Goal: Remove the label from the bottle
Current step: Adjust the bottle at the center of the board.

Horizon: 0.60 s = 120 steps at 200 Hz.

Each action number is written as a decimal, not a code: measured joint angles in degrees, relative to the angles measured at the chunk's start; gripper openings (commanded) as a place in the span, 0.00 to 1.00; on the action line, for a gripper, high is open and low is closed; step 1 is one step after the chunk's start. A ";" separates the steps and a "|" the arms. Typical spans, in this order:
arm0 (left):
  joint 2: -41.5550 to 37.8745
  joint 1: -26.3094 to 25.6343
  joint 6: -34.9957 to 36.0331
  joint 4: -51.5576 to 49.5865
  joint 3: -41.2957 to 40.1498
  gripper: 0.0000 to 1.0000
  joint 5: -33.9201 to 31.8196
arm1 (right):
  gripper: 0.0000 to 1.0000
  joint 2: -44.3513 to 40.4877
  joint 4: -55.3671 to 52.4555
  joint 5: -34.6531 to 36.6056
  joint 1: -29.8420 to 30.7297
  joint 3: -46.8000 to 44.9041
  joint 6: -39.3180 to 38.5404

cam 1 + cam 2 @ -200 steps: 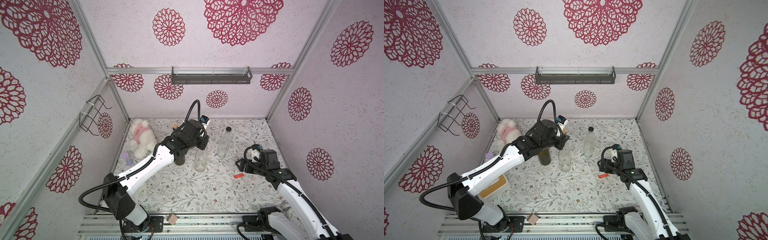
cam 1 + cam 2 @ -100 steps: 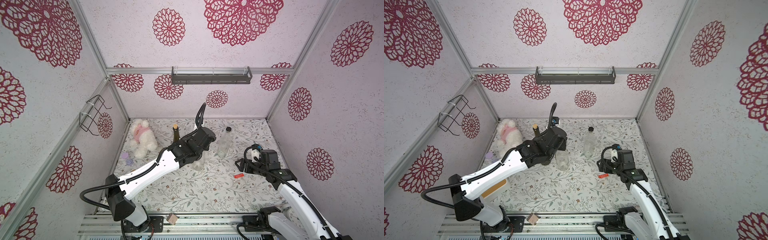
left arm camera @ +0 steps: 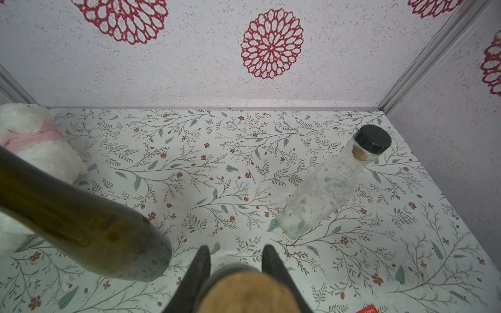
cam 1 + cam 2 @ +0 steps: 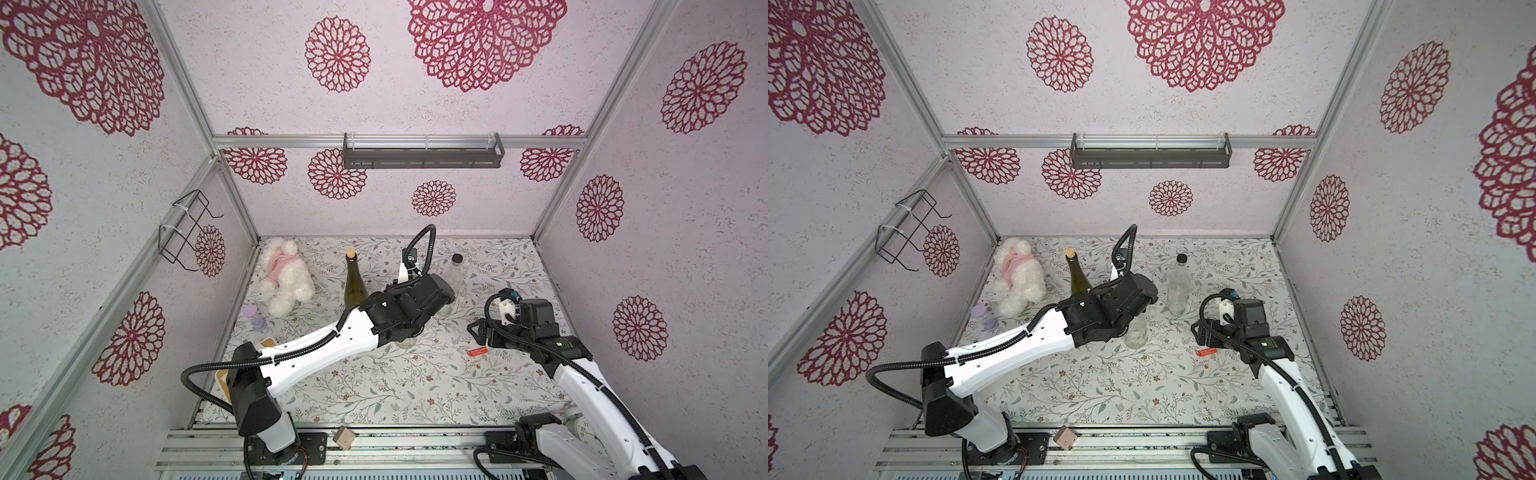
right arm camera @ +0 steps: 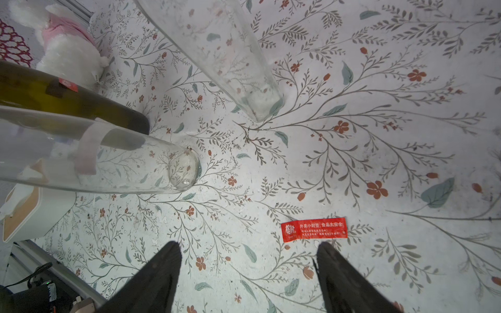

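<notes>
Close beside corked btl: green btl, plush.

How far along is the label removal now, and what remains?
Done: one red label lies loose on the mat. In hand: the left hand is shut on the top of the corked clear bottle; the right hand is open, empty. Left: the green bottle carries a red sticker; perhaps that goes next.
</notes>
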 measured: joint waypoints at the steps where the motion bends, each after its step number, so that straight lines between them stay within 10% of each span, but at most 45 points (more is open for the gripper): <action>1: 0.00 -0.02 -0.04 0.00 0.00 0.16 0.00 | 0.81 0.00 0.00 -0.02 0.00 0.00 0.00; 120: -0.37 -1.16 0.33 2.01 0.07 0.96 0.74 | 0.82 -0.50 -0.68 -0.09 0.00 0.00 -0.35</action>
